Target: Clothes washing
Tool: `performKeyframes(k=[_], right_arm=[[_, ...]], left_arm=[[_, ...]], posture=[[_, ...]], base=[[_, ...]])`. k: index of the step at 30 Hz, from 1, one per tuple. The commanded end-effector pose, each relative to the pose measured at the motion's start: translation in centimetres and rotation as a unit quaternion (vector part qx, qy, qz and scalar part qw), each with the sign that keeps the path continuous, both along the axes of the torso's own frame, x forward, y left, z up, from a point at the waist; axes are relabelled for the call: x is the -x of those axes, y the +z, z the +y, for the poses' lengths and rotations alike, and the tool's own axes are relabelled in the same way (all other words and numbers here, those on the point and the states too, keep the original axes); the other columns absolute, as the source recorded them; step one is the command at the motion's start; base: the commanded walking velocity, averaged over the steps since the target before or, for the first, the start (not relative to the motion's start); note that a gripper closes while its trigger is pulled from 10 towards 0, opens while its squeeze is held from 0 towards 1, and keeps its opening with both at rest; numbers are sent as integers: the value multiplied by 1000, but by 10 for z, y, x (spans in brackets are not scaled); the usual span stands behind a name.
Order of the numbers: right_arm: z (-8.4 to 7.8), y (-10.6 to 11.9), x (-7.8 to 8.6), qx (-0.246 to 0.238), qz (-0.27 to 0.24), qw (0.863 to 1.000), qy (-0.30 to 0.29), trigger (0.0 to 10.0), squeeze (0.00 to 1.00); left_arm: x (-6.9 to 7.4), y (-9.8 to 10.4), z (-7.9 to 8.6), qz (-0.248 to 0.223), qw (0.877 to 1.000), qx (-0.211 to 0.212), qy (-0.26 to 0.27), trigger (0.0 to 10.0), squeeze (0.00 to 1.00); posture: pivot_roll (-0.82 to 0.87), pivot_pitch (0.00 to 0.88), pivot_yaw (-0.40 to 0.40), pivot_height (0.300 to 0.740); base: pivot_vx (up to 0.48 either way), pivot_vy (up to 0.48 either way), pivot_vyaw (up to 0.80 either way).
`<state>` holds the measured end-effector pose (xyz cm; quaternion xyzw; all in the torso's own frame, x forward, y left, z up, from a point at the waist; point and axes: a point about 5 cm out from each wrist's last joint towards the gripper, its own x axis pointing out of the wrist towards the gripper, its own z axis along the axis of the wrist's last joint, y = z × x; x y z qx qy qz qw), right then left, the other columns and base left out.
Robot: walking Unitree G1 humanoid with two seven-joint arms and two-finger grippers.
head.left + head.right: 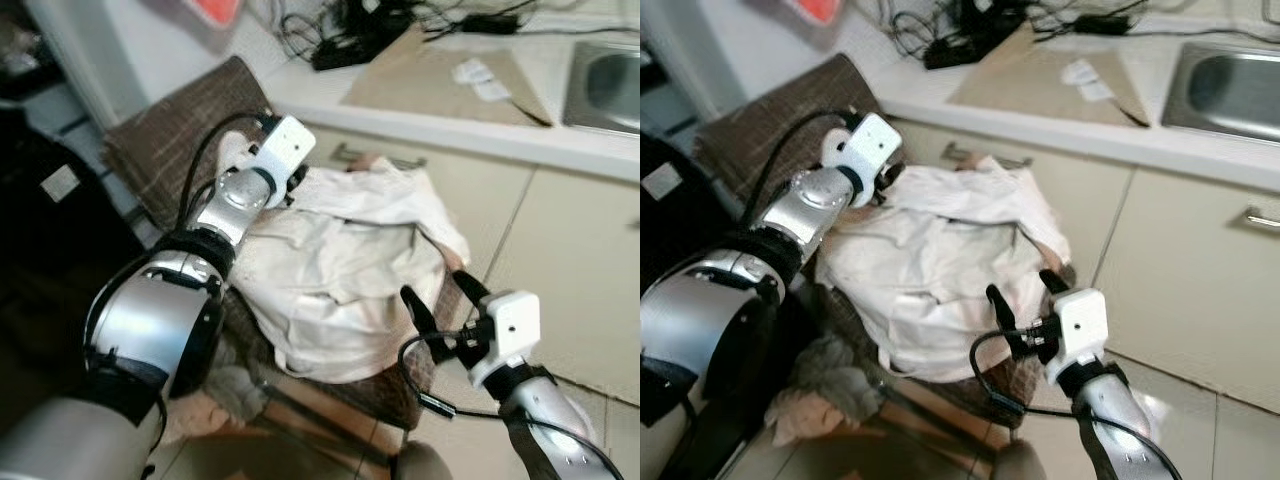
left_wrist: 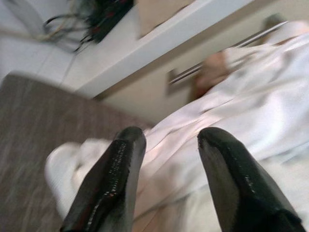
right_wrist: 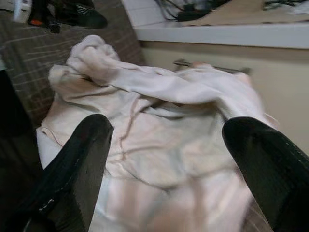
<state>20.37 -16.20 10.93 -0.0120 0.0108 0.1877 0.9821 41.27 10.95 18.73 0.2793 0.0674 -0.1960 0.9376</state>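
The left gripper [image 2: 166, 145] has its fingers [image 2: 113, 179] spread, hovering just over the upper back edge of a crumpled white garment [image 1: 340, 275], near the chair's backrest. The right gripper [image 1: 1025, 300] also has its fingers [image 3: 72, 169] spread wide apart, pointing at the garment's near front edge and holding nothing. The garment lies heaped on the seat of a brown checked chair [image 1: 170, 135], draping over the seat's front edge. More crumpled cloth [image 1: 820, 385] lies on the floor by the chair's lower left corner. Behind the chair stand cream cabinet doors [image 1: 1170, 260] with metal handles, under a white bench [image 1: 450, 125]. On the bench lie a sheet of cardboard [image 1: 430, 80] and a tangle of black cables [image 1: 350, 35], and a steel sink [image 1: 1230, 90] is set in at its right end.
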Motion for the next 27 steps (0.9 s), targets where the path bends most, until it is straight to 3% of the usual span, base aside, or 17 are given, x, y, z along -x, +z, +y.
performKeyframes(k=[1, 9, 20, 24, 27], right_arm=[[4, 5, 2, -8, -4, 1000, 8, 10000, 0], [1, 6, 24, 1, 21, 1000, -5, 10000, 0], [5, 11, 39, -9, 30, 999, -24, 10000, 0], [6, 14, 45, -9, 33, 999, -31, 10000, 0], [5, 15, 52, -9, 40, 998, -47, 10000, 0]], left_arm=[[1, -7, 4, 11, 1000, -11, 10, 10000, 1000], [3, -12, -7, 22, 1000, -5, 7, 10000, 1000], [2, -10, -4, 28, 999, -10, 23, 10000, 1000], [3, -14, -9, 37, 999, -1, 22, 10000, 1000], [9, -27, -22, 58, 998, 13, 7, 10000, 1000]], posture=[[-500, 60, 179, 719], [-540, 128, 197, 719], [-576, 180, 203, 719], [-598, 191, 204, 719], [-630, 208, 202, 719]], base=[[0, 0, 0], [0, 0, 0], [0, 0, 0], [0, 0, 0], [0, 0, 0]])
